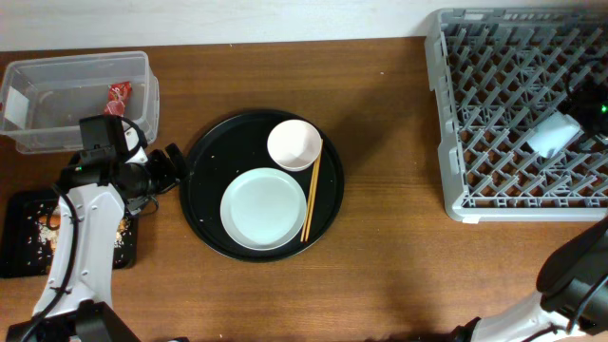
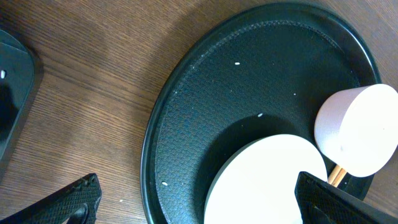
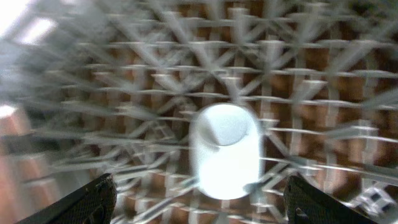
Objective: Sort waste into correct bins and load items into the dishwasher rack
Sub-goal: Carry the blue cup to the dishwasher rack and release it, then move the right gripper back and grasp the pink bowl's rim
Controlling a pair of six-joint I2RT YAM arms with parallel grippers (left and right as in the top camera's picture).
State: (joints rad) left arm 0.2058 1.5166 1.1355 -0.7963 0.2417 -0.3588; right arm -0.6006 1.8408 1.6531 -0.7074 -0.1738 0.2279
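My left gripper is open and low over the left rim of the round black tray, with the white plate partly between its fingers and untouched. Beside the plate on that tray are the small white bowl and the wooden chopsticks. The light blue cup lies on its side among the pegs of the grey dishwasher rack. In the blurred right wrist view my right gripper is open just short of the cup, holding nothing. A red wrapper lies in the clear tub.
The flat black tray with rice and brownish scraps sits at the table's front left, under my left arm. Bare wooden table lies between the round tray and the rack. Part of my right arm shows at the lower right corner.
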